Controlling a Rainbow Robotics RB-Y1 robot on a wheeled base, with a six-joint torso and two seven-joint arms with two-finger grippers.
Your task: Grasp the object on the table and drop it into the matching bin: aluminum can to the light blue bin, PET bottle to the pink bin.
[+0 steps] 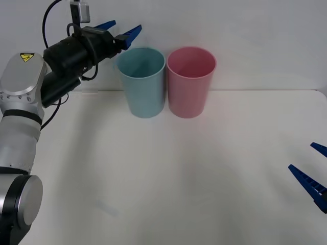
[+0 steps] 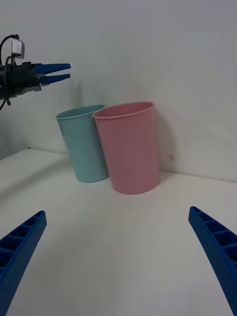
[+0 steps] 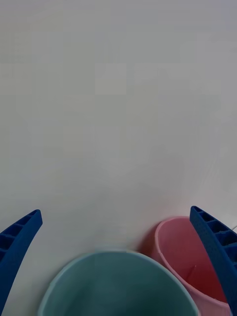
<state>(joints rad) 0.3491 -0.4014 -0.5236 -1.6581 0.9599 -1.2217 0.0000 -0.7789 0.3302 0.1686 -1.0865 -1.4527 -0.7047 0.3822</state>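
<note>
The light blue bin (image 1: 141, 81) and the pink bin (image 1: 190, 81) stand side by side at the back of the white table (image 1: 179, 178). My left gripper (image 1: 125, 28) hangs open in the air just above the light blue bin's left rim, with nothing between its fingers. From the left wrist view I look down into the light blue bin (image 3: 113, 286) and the pink bin (image 3: 177, 247). Well above the table's right edge, my right gripper (image 1: 301, 156) is open and holds nothing. The aluminum can is out of view.
A plain pale wall rises right behind the bins. In the right wrist view the left gripper (image 2: 66, 70) floats above the light blue bin (image 2: 81, 145), beside the pink bin (image 2: 129, 148).
</note>
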